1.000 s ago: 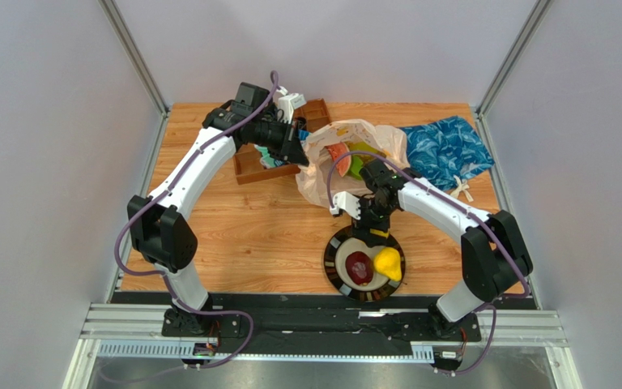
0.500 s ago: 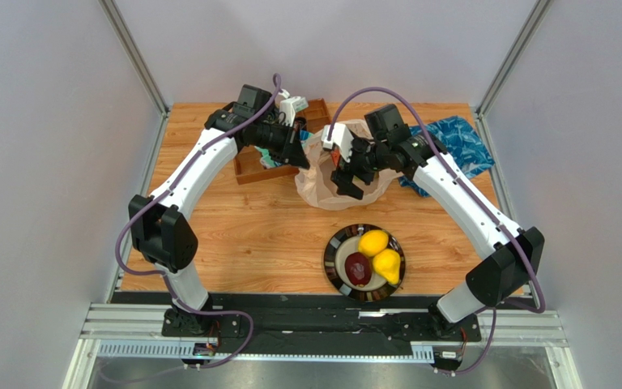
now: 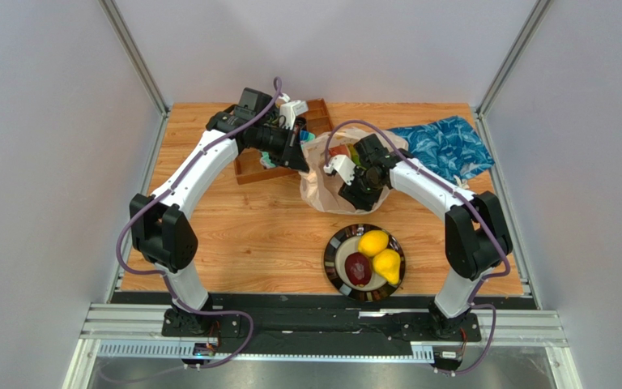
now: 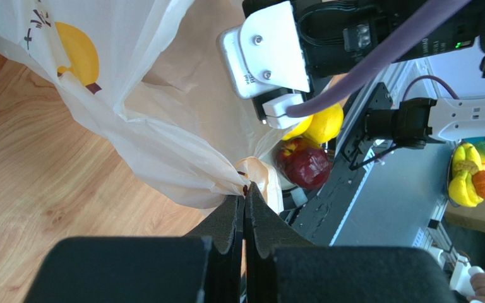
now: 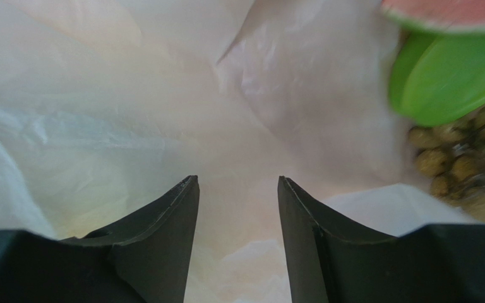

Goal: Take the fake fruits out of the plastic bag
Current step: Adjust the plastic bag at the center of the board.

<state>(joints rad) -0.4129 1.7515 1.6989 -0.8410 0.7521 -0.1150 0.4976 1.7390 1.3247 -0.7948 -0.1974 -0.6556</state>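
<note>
My left gripper (image 4: 245, 197) is pressed together on a gathered fold at the rim of the large, translucent beige, crinkly plastic bag (image 4: 163, 120). I judge the pinch is there to lift that rim and hold the mouth wide, so the thin film does not slump over what lies inside.

My right gripper (image 5: 237, 183) has its fingers apart with nothing between them. It sits inside the bag's mouth, facing pale crumpled film. Off to its right, well clear of the fingers, lie three small plastic fruits. There is a pink-and-green watermelon slice (image 5: 447, 11) farthest ahead, a smooth green piece (image 5: 453, 79) just nearer, and a knobbly tan grape bunch (image 5: 466, 170) nearest. The green piece seems to overlap the other two, though I cannot tell if they touch.

Behind that gripper, towards my bases, a round black plate (image 3: 328, 261) holds the fruits already out. They are a dark red round fruit (image 3: 359, 267), a yellow pear (image 3: 387, 264) and an orange-yellow round fruit (image 3: 372, 241), bunched together.

So I reckon the job is partway done, with at least these three fruits left in the bag. The next reach calls for swinging the right gripper to its right, onto the grape bunch or the green piece. The grapes look easier to catch, and the smooth green piece may squirt out. The risk is closing on film along with fruit, which would tug the bag against my left pinch.
</note>
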